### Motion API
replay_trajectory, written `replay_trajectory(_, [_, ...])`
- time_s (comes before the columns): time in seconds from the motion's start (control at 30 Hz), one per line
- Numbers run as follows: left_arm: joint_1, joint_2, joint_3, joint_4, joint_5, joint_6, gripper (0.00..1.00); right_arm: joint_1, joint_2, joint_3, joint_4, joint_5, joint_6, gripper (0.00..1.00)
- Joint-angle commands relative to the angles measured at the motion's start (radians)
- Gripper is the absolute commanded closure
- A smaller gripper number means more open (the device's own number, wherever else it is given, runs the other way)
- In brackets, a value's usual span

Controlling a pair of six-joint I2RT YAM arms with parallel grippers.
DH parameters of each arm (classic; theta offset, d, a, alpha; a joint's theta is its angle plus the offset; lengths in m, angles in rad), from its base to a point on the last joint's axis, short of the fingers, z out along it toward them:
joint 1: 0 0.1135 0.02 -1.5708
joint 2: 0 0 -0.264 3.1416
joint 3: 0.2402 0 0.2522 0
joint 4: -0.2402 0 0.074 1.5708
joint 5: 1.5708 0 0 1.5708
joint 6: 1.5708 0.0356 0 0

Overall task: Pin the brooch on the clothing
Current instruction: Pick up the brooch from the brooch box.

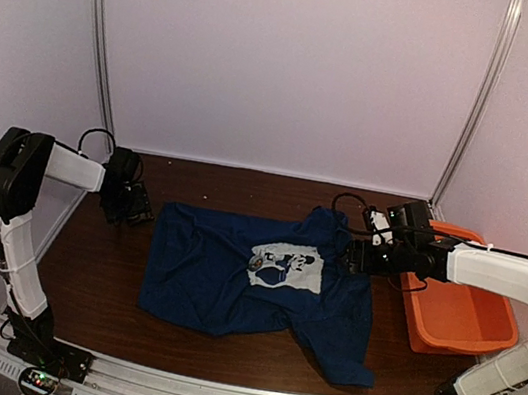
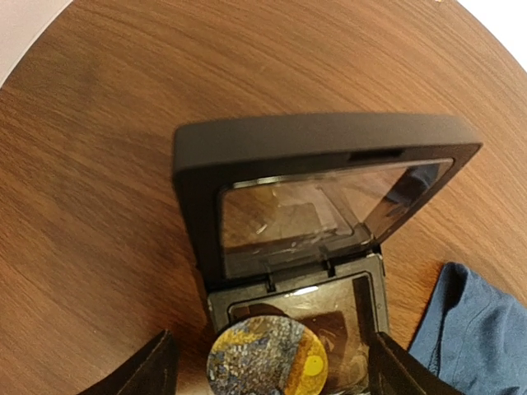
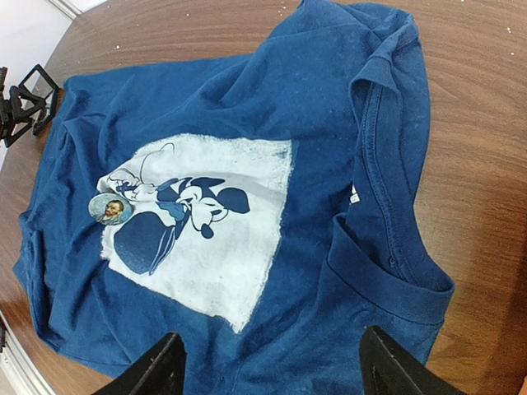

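The navy T-shirt [image 1: 229, 283] lies spread on the brown table, and its white mouse print [image 3: 214, 222] faces up. The brooch [image 3: 109, 209], a tiny round grey-blue badge, lies on the print's edge; it also shows in the top view [image 1: 258, 261]. Whether it is pinned cannot be told. My right gripper [image 3: 272, 370] is open and empty, hovering over the shirt near its collar [image 3: 387, 263], well away from the brooch. My left gripper [image 2: 272, 380] is open, with its fingers either side of a small black hinged box [image 2: 321, 164].
The black box stands with its lid open left of the shirt, and a second round blue-and-yellow badge [image 2: 268, 362] lies inside. A corner of the shirt [image 2: 473, 329] lies beside the box. An orange tub [image 1: 458, 311] stands at the right. White walls enclose the table.
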Motion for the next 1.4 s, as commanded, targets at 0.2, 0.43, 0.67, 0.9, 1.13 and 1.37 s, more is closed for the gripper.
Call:
replay_trajectory(0.2, [0.012, 0.039, 0.012, 0.03, 0.003, 0.016, 0.29, 0.007, 0.011, -0.001, 0.012, -0.01, 0.007, 0.27])
replay_trajectory(0.43, [0.012, 0.043, 0.016, 0.027, 0.005, 0.02, 0.35, 0.009, 0.01, -0.003, 0.014, -0.013, 0.006, 0.29])
replay_trajectory(0.67, [0.012, 0.048, 0.022, 0.019, 0.004, 0.027, 0.4, 0.009, 0.007, -0.005, 0.019, -0.013, 0.009, 0.3])
replay_trajectory(0.9, [0.012, 0.053, 0.028, 0.012, 0.01, 0.034, 0.5, 0.009, 0.004, 0.001, 0.014, -0.013, 0.007, 0.3])
replay_trajectory(1.13, [0.011, 0.054, 0.035, 0.007, 0.015, 0.042, 0.55, 0.01, 0.006, 0.014, 0.007, -0.01, 0.007, 0.31])
replay_trajectory(1.37, [0.012, 0.037, 0.031, 0.009, 0.027, 0.04, 0.56, 0.012, 0.019, 0.025, 0.008, -0.01, 0.007, 0.31])
